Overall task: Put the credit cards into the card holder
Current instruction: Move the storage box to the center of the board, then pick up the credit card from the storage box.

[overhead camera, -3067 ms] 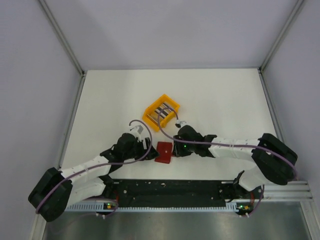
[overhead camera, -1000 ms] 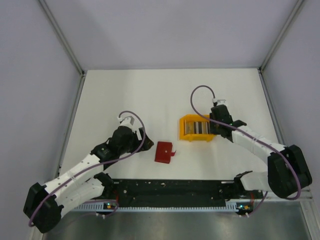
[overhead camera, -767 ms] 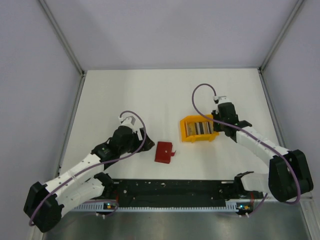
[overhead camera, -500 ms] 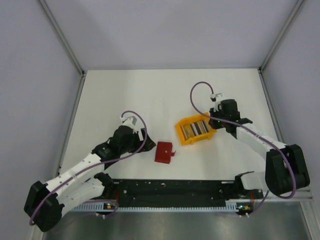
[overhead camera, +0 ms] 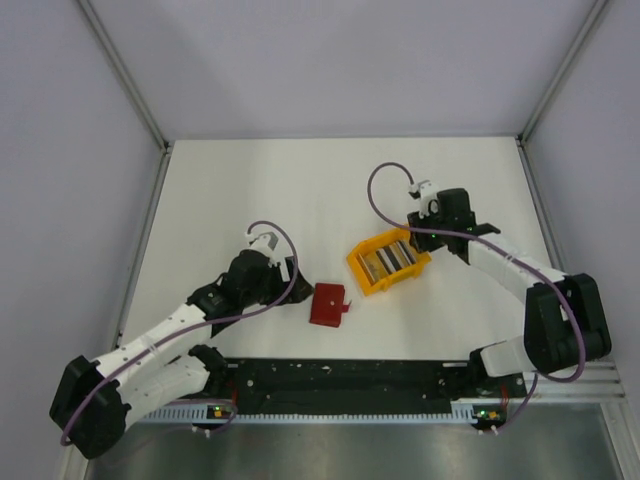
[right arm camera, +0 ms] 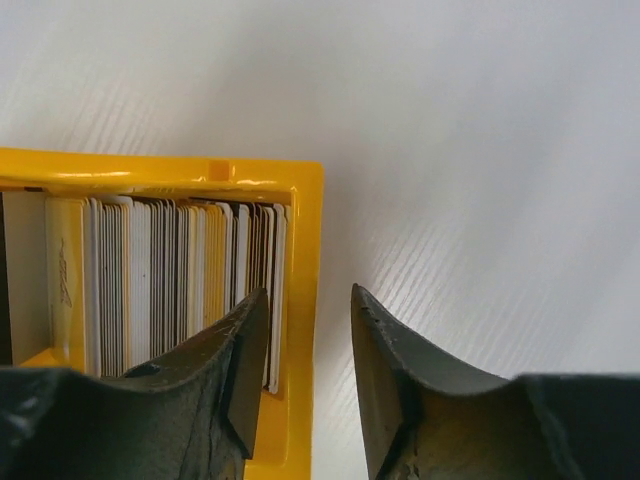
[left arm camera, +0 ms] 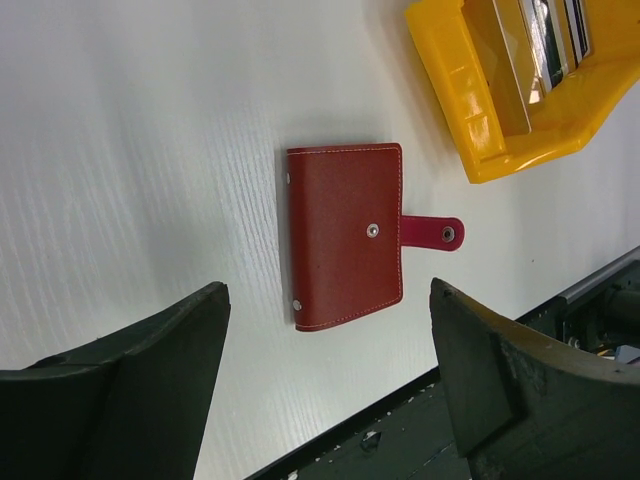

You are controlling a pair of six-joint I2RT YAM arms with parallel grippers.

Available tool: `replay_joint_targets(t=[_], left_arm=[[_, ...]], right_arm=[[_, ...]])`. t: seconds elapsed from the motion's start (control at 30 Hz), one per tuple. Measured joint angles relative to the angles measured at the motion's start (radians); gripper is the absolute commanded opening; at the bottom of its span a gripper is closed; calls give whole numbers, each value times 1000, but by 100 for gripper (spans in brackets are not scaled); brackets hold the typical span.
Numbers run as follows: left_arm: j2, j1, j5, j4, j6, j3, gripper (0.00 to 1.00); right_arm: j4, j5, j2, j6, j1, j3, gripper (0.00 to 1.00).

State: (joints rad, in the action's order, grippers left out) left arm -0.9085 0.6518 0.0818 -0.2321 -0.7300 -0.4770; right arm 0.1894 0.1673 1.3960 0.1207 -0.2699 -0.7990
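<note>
Credit cards (right arm camera: 180, 285), thin grey and white plastic on edge in the yellow plastic bin (right arm camera: 300, 330), are sitting just inside the wall my right gripper (right arm camera: 305, 375) is straddling, narrowly parted and holding nothing.

Dark red card holder (left arm camera: 345, 235) — yellow bin (overhead camera: 387, 260), white table (overhead camera: 250, 190).

Top camera high behind arm bases, looking down on whole table (overhead camera: 230, 190); left wrist camera low, close, facing holder (left arm camera: 345, 235) and bin (left arm camera: 480, 110) corner; right wrist camera very close, looking down on bin rim; all three views share bin.
</note>
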Motion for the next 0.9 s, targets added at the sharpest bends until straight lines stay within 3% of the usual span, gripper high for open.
replay_joint_targets(t=[0.03,0.1,0.23,0.47,0.63,0.9], left_arm=[[0,0,3,2,0,0,84],[-3,0,8,10,0,0,84],[-30,0,21,34,2,0,85],[-151,0,67,90,-2,-37,84],[-258,0,106,131,-24,-97,82],[-425,0,151,151,-31,-187,79]], right_arm=[[16,0,7,0,0,-18,66],[62,-1,14,-12,0,-62,74],[103,16,3,-70,-1,-132,74],[82,89,-107,-281,-101,-130,59],[8,185,-108,-431,-198,-51,59],[-24,213,-54,-544,-224,13,58]])
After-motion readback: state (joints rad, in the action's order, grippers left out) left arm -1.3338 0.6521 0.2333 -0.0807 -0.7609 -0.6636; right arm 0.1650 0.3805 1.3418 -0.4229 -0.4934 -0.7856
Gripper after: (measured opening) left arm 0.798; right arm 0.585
